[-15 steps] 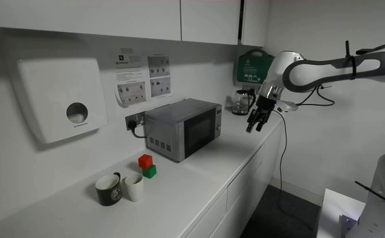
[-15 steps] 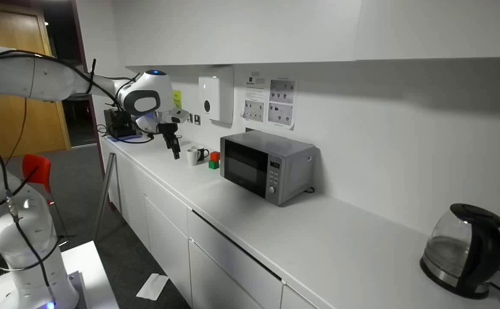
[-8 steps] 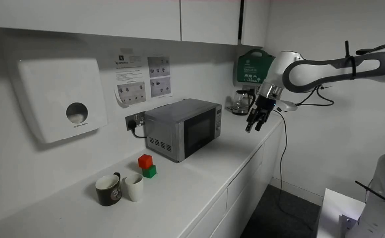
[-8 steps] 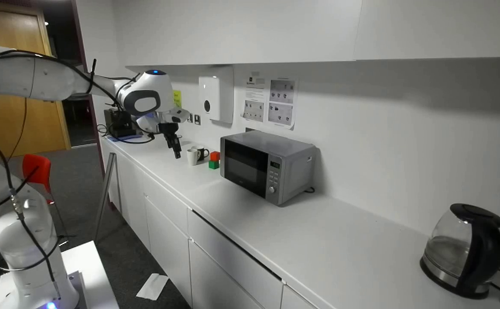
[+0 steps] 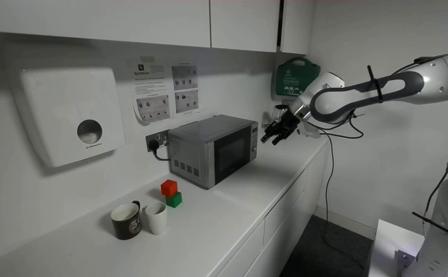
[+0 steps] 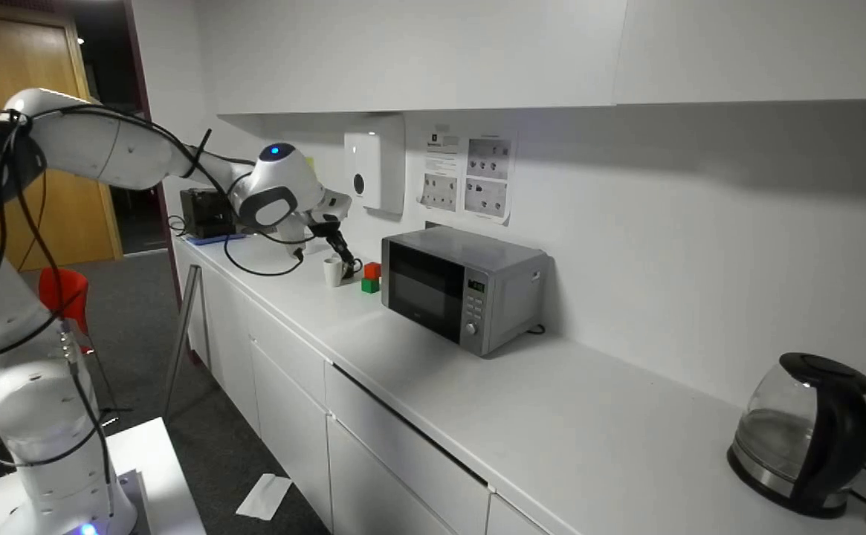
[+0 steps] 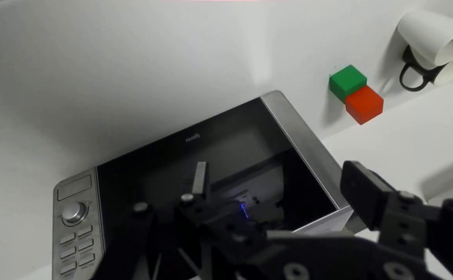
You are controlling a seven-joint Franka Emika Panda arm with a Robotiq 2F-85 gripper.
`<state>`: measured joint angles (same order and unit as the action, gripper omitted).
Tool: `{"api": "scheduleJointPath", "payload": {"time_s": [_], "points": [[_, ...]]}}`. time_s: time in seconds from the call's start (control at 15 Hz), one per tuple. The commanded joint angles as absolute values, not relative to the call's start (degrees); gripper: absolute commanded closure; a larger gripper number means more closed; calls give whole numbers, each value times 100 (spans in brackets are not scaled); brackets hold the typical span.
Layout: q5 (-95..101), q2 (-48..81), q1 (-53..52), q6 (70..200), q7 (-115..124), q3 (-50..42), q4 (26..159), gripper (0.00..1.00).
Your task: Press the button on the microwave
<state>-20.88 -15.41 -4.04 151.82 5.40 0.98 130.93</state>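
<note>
The microwave [image 5: 193, 134] is a grey box with a black glass door. It also shows in an exterior view [image 6: 507, 267] and in the wrist view [image 7: 218, 136], where it appears upside down. Its control strip holds a round knob [image 7: 72, 212] and several buttons [image 7: 77, 247]. The strip also shows in an exterior view [image 6: 473, 308]. My gripper [image 5: 268, 141] is in the air in front of the microwave, apart from it. In the wrist view my gripper [image 7: 278, 179] is open, its fingers wide apart with nothing between them. The lower part of the microwave front is hidden behind the gripper there.
A red block [image 5: 169, 187] on a green block [image 5: 174, 199], a white cup [image 5: 157, 218] and a dark mug [image 5: 126, 221] stand beside the microwave. A kettle [image 6: 804, 435] stands farther along the counter [image 6: 551, 416]. Wall cupboards [image 6: 433, 59] hang above.
The arm is nearly still between the earlier frames. Since then it has reached forward toward the wall and microwave, and the gripper has tilted to point more forward. The microwave has not moved.
</note>
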Motion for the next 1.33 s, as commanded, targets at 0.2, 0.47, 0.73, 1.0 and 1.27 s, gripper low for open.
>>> {"api": "scheduleJointPath", "payload": {"time_s": [0.2,0.47,0.73,1.0,1.27], "points": [[-3315,-572,-672,16138,-801,-301,12759,63],[-3939,-228,-590,16351,-1013,-298,12531,95],[-4538,132,-561,16635,-971,-278,12225,100],[-4811,523,-496,16723,-1002,-269,11846,100],[-4783,852,-392,16647,-991,-316,11523,100]]}}
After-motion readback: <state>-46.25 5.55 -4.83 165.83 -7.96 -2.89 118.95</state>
